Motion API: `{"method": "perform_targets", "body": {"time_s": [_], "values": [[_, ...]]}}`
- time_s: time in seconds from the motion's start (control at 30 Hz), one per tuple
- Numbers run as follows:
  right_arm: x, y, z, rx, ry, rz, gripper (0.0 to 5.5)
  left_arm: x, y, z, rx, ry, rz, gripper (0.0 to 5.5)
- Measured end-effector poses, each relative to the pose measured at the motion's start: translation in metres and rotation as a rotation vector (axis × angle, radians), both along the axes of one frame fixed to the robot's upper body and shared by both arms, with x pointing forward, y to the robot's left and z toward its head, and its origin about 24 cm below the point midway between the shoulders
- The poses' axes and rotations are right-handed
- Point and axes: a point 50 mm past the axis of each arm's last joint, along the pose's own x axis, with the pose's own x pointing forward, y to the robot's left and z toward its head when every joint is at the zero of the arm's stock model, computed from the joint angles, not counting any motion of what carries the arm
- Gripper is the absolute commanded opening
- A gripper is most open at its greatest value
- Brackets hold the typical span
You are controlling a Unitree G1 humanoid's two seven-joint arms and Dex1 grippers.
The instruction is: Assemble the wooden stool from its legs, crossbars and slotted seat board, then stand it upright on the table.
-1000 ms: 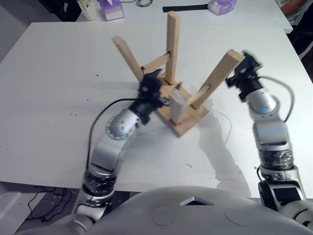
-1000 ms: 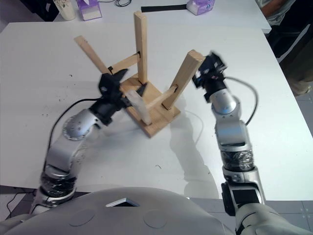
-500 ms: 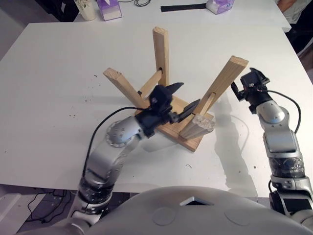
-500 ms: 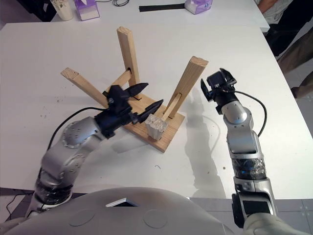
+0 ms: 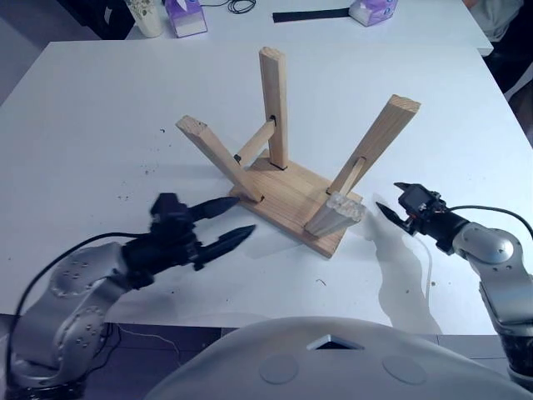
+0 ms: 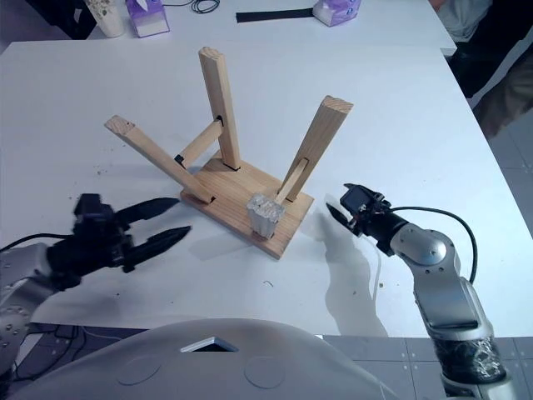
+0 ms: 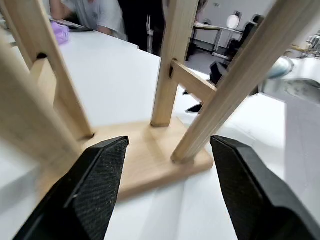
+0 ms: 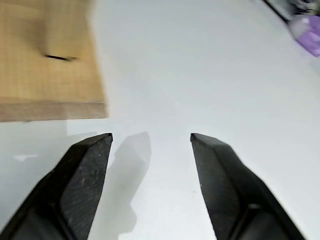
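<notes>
The stool (image 5: 287, 167) stands upside down mid-table (image 5: 100, 125), with its seat board (image 5: 291, 204) flat and its four legs (image 5: 275, 108) pointing up and splaying outward. The left arm (image 5: 83, 287) holds its jaws open and empty near the board's left edge. The right arm (image 5: 483, 250) does likewise near its right corner.

The pale wooden stool (image 5: 283, 179) rests upside down near the middle of the white table (image 5: 92, 108), its oblong seat board (image 5: 291, 218) flat on the surface and its four legs (image 5: 275, 83) pointing up and splaying outward (the nearest leg (image 5: 333, 217) tilts toward the camera, end grain showing). One crossbar (image 5: 254, 146) joins the far upright leg (image 5: 276, 125) to the slanted left leg (image 5: 216, 158). Another (image 5: 356, 175) runs from the right leg (image 5: 379, 137) toward the nearest one.
</notes>
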Motion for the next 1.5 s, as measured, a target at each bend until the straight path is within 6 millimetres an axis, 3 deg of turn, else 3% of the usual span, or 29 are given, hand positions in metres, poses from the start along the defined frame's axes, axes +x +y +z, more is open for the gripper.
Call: {"method": "perform_targets", "body": {"time_s": [0.07,0.2,0.33,0.5,0.63,0.9,1.23,1.5], "values": [[-0.007,0.007,0.005,0.035,0.039,0.061,2.88,0.018,0.034,0.002,0.068,-0.065,0.129,3.03],[-0.012,0.016,0.004,0.036,0.091,0.150,2.88,0.045,0.060,-0.009,0.231,-0.195,0.264,3.03],[-0.016,0.017,0.001,0.003,0.143,0.205,2.88,0.058,0.059,-0.034,0.357,-0.279,0.283,3.03],[-0.022,0.021,-0.009,-0.015,0.192,0.244,2.88,0.084,0.040,-0.067,0.425,-0.366,0.286,3.03],[-0.024,0.024,-0.014,-0.023,0.209,0.255,2.88,0.099,0.032,-0.074,0.478,-0.458,0.280,3.03],[-0.018,0.035,-0.018,0.006,0.178,0.258,2.88,0.083,0.006,-0.108,0.494,-0.430,0.090,3.03],[0.013,0.026,-0.023,-0.030,0.072,0.081,2.88,0.052,0.003,-0.112,0.417,-0.345,0.050,3.03],[0.013,0.020,-0.024,-0.012,0.053,0.071,2.88,0.044,0.003,-0.111,0.383,-0.294,0.115,3.03]]}}
